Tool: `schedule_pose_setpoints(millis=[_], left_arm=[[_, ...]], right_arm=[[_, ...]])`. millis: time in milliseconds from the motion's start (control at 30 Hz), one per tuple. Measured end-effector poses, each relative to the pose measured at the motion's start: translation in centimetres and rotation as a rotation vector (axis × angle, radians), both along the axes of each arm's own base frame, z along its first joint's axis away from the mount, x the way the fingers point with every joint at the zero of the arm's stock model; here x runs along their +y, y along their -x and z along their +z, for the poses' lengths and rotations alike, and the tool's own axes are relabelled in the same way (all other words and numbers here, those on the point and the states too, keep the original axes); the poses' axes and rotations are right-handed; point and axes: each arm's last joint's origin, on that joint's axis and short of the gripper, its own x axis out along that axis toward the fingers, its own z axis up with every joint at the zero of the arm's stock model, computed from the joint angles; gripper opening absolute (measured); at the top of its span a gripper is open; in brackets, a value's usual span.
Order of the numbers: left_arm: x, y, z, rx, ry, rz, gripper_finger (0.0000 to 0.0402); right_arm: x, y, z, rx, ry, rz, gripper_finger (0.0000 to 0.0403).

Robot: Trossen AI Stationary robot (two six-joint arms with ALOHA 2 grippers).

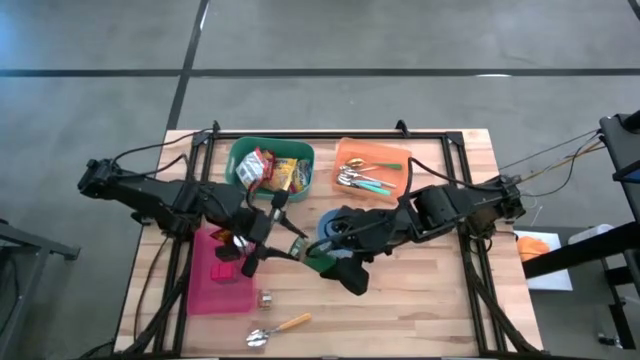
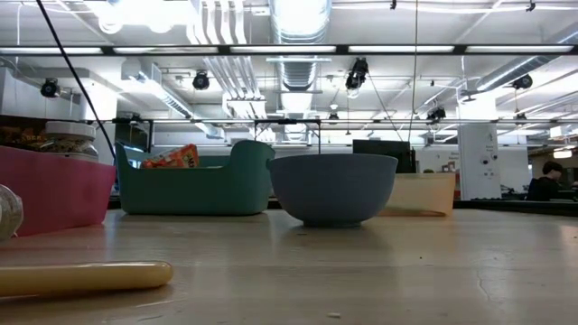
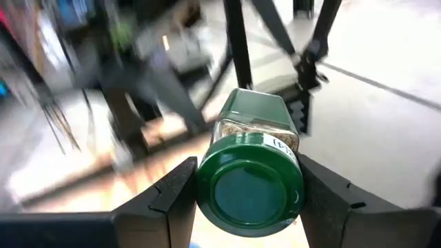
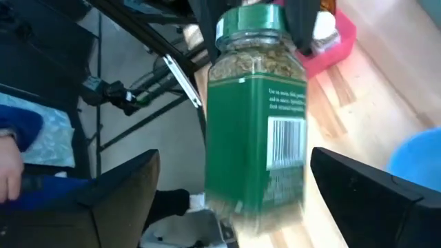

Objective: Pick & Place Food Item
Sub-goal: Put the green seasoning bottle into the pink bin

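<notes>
Above the middle of the table, the left gripper (image 3: 248, 196) clamped the green lid of a spice jar (image 3: 253, 165), a green-labelled bottle of dried herbs. The right gripper (image 4: 227, 200) stood wide, its fingers (image 4: 114, 200) apart from the jar on either side. The jar hung between the pink bin (image 1: 218, 272) on the left and the blue bowl (image 1: 326, 224), nearer than the green bin (image 1: 300, 152) of snacks.

the spice jar's (image 4: 256, 110) base is blurred in the right wrist view.
</notes>
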Motion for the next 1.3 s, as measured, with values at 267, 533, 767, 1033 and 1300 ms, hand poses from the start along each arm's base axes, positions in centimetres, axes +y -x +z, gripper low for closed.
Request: schedule_pose_setpoints(millis=[267,533,767,1033,1300], left_arm=[[0.7,2.3,1.1,0.408,0.155,0.15,0.019],[1.5,5.1,0.8,0.751,0.213,0.349,0.019],[1.8,7.0,-0.7,1.048,0.3,0.628,0.019],[-0.5,6.8,-2.4,1.232,0.207,0.709,0.019],[-2.0,6.0,-3.8,1.281,0.065,0.707,0.019]], right_arm=[[-1.3,1.0,-0.6,0.103,0.108,-0.052,0.0372],[-2.2,1.0,-0.6,0.099,0.205,-0.045,0.0373],[-2.7,1.0,-0.8,0.117,0.245,-0.049,0.0373],[-2.9,1.0,-0.8,0.116,0.256,-0.044,0.0373],[-2.9,0.9,-0.8,0.118,0.251,-0.049,0.0373]])
